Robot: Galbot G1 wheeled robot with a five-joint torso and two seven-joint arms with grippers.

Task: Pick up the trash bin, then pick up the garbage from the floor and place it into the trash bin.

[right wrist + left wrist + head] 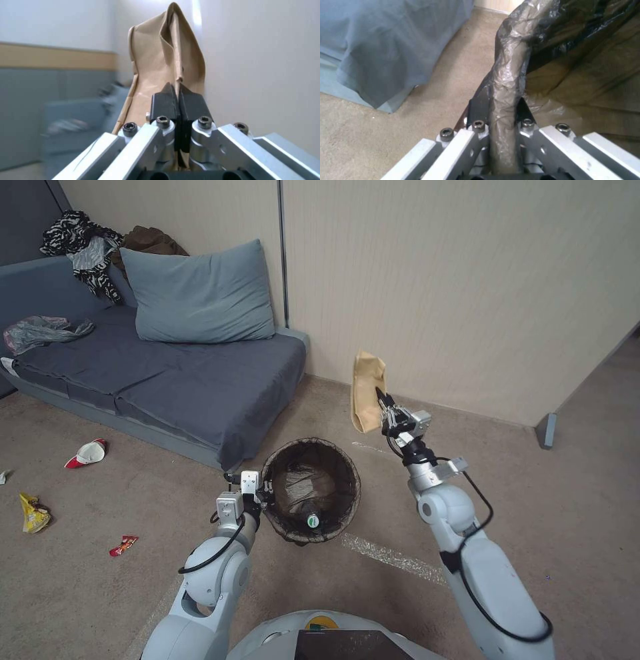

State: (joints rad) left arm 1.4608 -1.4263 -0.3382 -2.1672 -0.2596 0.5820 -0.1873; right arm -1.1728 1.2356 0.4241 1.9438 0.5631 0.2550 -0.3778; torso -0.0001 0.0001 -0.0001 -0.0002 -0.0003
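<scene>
- Brown crumpled paper bag (pixel 368 390), flat and creased, is up in the air near the beige wall, pinched at its edge by the right gripper (pixel 385 403). In the right wrist view the black fingers (pixel 165 101) are pressed tight together on the paper (pixel 160 57).
- The small round white plastic trash bin lined with a dark bag folded over its rim (pixel 311 491) sits between the two arms, in front of the sofa's corner. It's tilted so its mouth faces the camera.
- The left gripper (pixel 265 493) is clamped on the bin's near-left rim; the left wrist view shows the bag-wrapped rim (pixel 506 82) squeezed between the two black fingers (pixel 476 107).
- Inside the bin there's a clear bottle with a green cap (pixel 312 521) lying at the bottom.
- Still on the beige carpet, well off to the left: a crushed red-and-white paper cup (pixel 87 452), a yellow snack wrapper (pixel 33 513) and a small red wrapper (pixel 124 545).
- Grey-blue sofa (pixel 200 380) with a blue-grey pillow (pixel 199 293) behind all that, clothes piled at its back corner.
</scene>
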